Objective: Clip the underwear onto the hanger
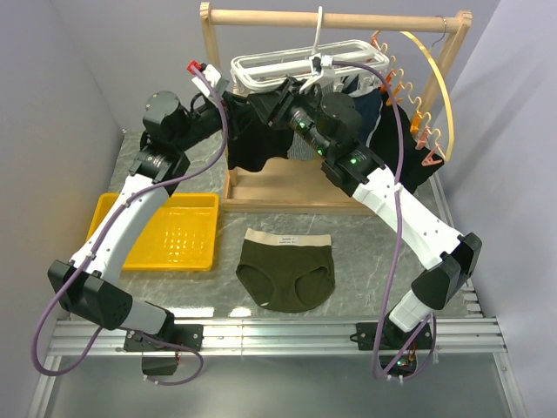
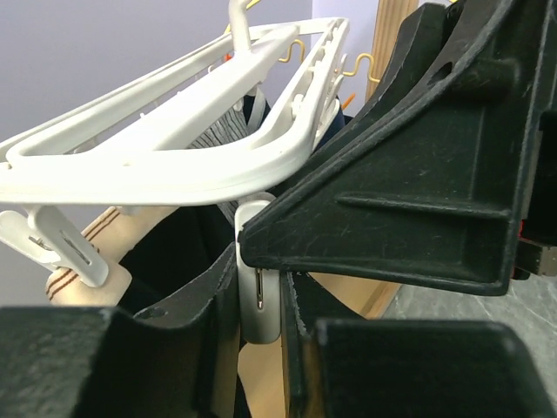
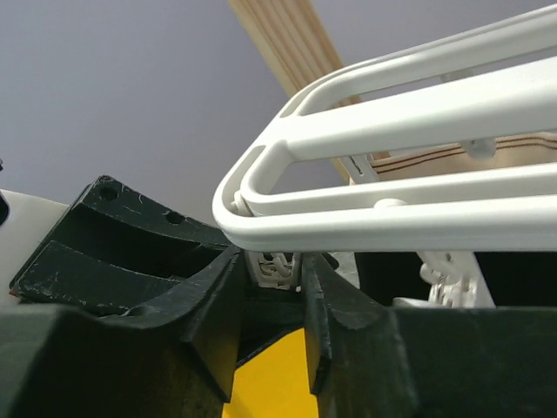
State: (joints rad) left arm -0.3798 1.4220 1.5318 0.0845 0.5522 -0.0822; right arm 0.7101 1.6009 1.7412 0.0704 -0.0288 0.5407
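Left tool (image 2: 259, 292): your fingers (image 2: 187, 309) are closed on a white clip (image 2: 259, 305) that hangs straight down from the hanger (image 2: 174, 165). The frame edge runs just above the tips.
Why held so: pressing the clip's sides is probably meant to spread its mouth, so cloth can be fed in from below the tool.
Right tool (image 3: 271, 272): its tips bracket a corner clip (image 3: 274, 266) tucked under the rounded end of the frame. They stand very near it on both sides, but you cannot tell whether they press it.
Why there: with a tool at each clip, the hanger is likely steadied against swinging on the wooden rack (image 1: 331, 17).
Underwear (image 1: 287, 270): it lies flat on the table (image 1: 365, 244), waistband towards the rack. It is well below both tools and apart from them, and neither touches it.
Progress: by my reading the clipping has not begun, since both tools are at clips and the underwear is not up there.
Next need: one tool must let go, drop to the waistband and lift it to an opened clip.
Risk: the black garment (image 1: 252, 139) hangs just beneath the tools, so a clip could bite it instead.
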